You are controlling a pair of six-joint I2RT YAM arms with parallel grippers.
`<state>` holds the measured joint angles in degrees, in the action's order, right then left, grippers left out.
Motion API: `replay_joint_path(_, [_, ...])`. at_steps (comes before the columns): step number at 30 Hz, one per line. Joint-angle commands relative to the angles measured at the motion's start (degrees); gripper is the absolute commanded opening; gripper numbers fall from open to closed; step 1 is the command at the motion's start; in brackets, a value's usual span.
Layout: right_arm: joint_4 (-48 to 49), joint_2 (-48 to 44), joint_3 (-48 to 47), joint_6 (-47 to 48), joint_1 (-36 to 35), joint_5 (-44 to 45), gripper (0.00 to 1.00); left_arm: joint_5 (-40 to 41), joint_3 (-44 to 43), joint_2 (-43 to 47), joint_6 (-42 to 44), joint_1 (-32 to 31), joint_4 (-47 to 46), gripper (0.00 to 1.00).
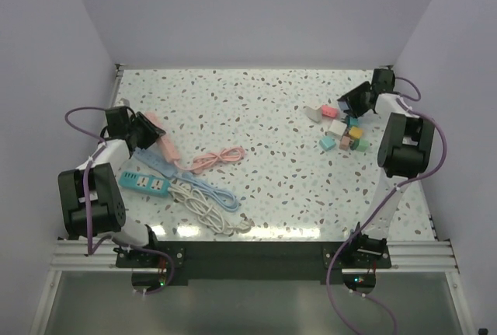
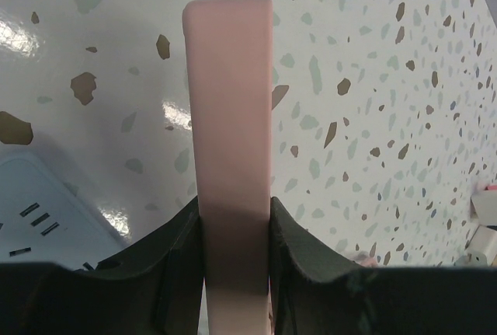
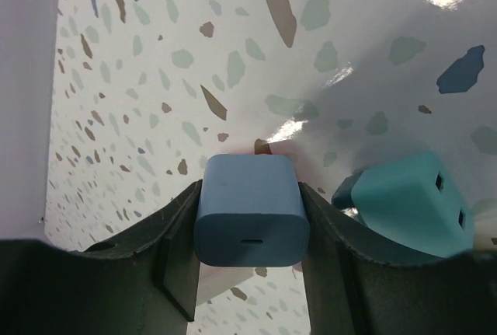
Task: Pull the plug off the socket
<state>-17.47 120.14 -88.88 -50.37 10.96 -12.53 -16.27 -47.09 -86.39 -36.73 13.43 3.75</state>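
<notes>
Seemingly done: L gripper [image 1: 142, 127] clamps pink power strip [image 2: 233, 117] by tabletop's [image 1: 264, 109] left edge, R gripper [image 1: 354, 102] pinches blue plug [image 3: 250, 214] near far-right corner, well apart; only release left.

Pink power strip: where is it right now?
The pink power strip lies left in the top view, clamped in the left end effector, beside the blue strip.

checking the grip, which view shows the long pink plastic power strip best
Left wrist: the long pink plastic power strip fills the middle of the frame, clamped between the fingers of the left gripper. Top external shows it only small, a pink bar slanting out from that gripper. Right wrist does not show it.
</notes>
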Motion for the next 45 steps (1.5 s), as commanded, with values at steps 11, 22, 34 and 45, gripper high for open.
replay_joint_path(11, [-3.3,-3.1,-2.9,4.1,-0.1,0.1,0.85,-1.7,0.9,1.0,4.9,0.8,-0.9,0.00])
replay_joint_path(22, [-3.4,-21.2,2.2,6.3,-0.3,-10.5,0.98,-0.6,-1.4,6.2,3.7,0.9,4.8,0.88])
replay_joint_path(34, [-10.7,-38.7,11.4,15.7,-6.3,-15.1,0.98,-8.5,-2.0,16.1,4.0,0.9,7.7,1.00])
replay_joint_path(45, [-20.3,-63.1,24.7,25.6,-9.2,-13.8,0.98,-22.0,-0.2,24.2,3.5,-4.8,1.1,1.00])
